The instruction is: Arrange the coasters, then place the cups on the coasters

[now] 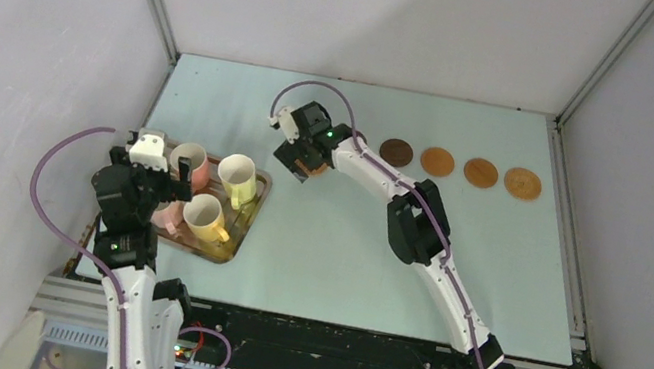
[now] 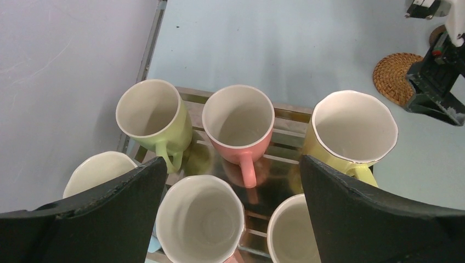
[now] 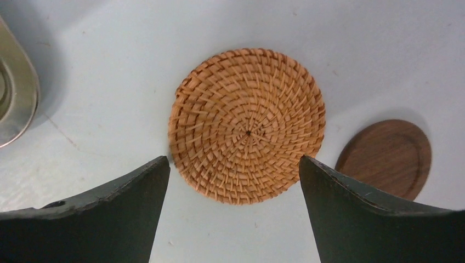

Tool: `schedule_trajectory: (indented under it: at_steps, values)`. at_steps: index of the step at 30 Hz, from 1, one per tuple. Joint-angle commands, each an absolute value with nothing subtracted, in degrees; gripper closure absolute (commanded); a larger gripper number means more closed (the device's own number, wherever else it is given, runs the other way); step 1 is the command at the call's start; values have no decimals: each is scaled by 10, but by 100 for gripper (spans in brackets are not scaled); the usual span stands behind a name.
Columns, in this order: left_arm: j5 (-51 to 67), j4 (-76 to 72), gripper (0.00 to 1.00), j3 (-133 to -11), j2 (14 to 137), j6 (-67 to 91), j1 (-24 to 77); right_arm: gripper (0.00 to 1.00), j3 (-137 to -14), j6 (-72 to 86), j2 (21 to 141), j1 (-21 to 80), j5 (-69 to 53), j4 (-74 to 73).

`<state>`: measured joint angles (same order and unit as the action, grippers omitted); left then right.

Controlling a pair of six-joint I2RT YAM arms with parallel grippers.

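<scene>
Fingers (image 2: pixel 109 203) on the left gripper (image 2: pixel 231 161) are spread wide, gripping nothing, hovering right above the cups packed on the metal tray (image 2: pixel 288 118) at the near left of the table (image 1: pixel 339 268). Yellow-green cup (image 2: pixel 148 112) at the far left, salmon pink cup (image 2: pixel 238 123) beside it, yellow cup (image 2: pixel 353 129) on the right, and three more nearer in, partly hidden behind the fingers.

Over to the right gripper (image 3: pixel 233 159): jaws apart as well, poised over a woven coaster (image 3: pixel 247 126) lying flat just right of the tray. Whether the fingers touch it, can't tell. A dark brown coaster (image 3: pixel 386 159) lies just beside it.

Further right along the far side, a row: second dark brown coaster (image 1: pixel 397 152), first orange-brown coaster (image 1: pixel 438 161), second orange-brown coaster (image 1: pixel 480 172), tan coaster (image 1: pixel 523 184).
</scene>
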<state>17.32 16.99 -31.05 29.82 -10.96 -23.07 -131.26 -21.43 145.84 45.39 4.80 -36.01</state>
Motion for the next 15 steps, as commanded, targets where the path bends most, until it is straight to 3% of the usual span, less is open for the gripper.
schedule_trajectory:
  at_steps: [1,8,15]
  values:
    - [176,149,2,-316,302,-108,-237,8,-1349,-181,1420,438,-16,-418]
    - [171,151,2,-319,299,-107,-238,6,-1256,-189,1316,415,-9,-373]
    - [165,152,2,-319,295,-106,-237,6,-1288,-209,1389,420,55,-381]
